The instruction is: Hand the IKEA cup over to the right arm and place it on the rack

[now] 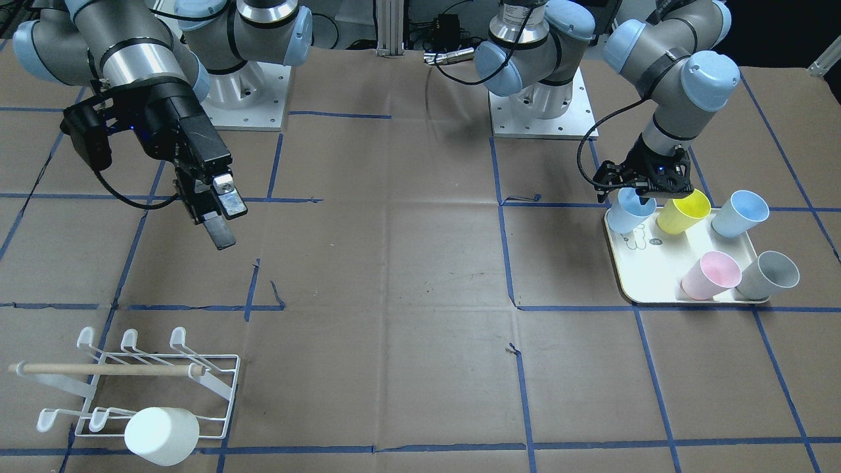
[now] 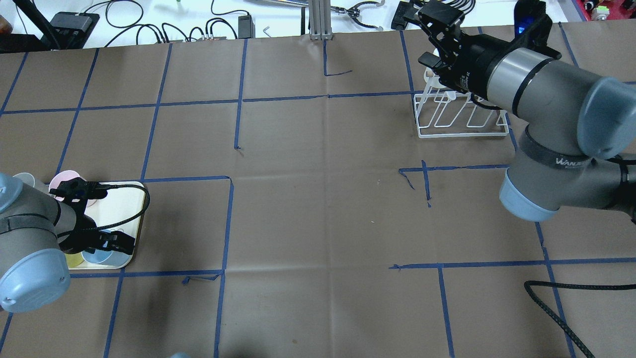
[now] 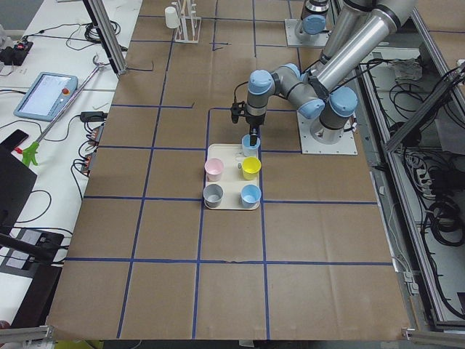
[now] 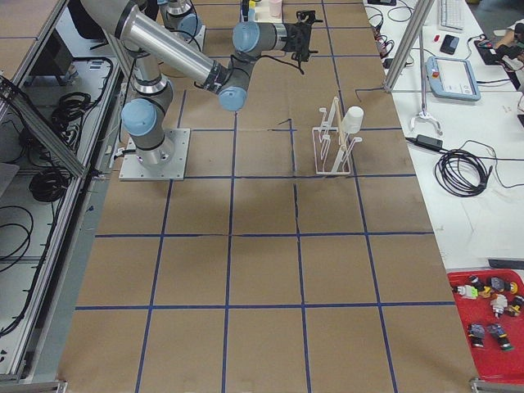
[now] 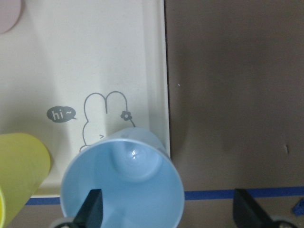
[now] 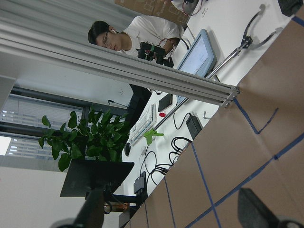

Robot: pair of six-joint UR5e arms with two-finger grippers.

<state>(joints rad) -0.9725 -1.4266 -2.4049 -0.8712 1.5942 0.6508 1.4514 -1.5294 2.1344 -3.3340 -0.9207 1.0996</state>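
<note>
Your left gripper point(image 5: 168, 211) straddles the wall of the pale blue plastic cup point(image 1: 629, 213) on the cream tray point(image 1: 657, 276), jaws apart, ready for a rim grasp. Your right gripper point(image 1: 223, 213) hovers spread and empty, apparently awaiting the handover.

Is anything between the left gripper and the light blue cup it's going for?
Nothing visible does. The left gripper is open right above the light blue cup, one finger over its inside, the other outside. The yellow cup sits close alongside, not between.
</note>
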